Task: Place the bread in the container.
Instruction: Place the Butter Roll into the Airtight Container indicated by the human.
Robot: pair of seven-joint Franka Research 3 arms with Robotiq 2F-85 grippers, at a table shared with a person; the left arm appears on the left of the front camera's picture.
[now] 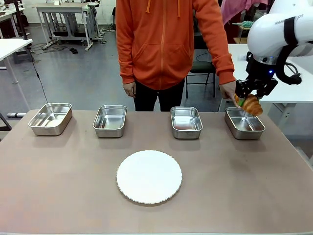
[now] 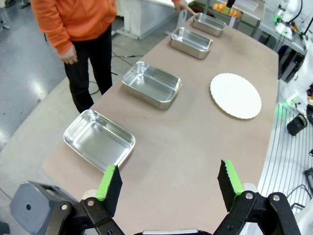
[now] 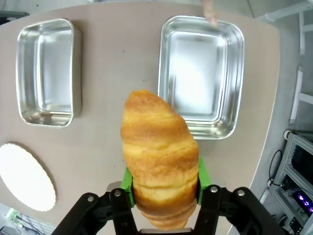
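My right gripper (image 1: 248, 102) is shut on the golden-brown croissant (image 1: 251, 104) and holds it in the air just above the far-right steel pan (image 1: 244, 123). In the right wrist view the croissant (image 3: 160, 156) stands up between the green pads, with that empty pan (image 3: 201, 73) below and beyond it. A person's hand (image 1: 227, 90) touches the pan's far rim, and a fingertip (image 3: 210, 14) shows at its edge. My left gripper (image 2: 168, 183) hangs open over the table's left end, nothing between its fingers.
Three more identical pans (image 1: 51, 118) (image 1: 110, 120) (image 1: 186, 122) stand in a row along the far side. A round white plate (image 1: 149, 176) lies at the table's middle front. The person in an orange hoodie (image 1: 166, 39) stands behind the table.
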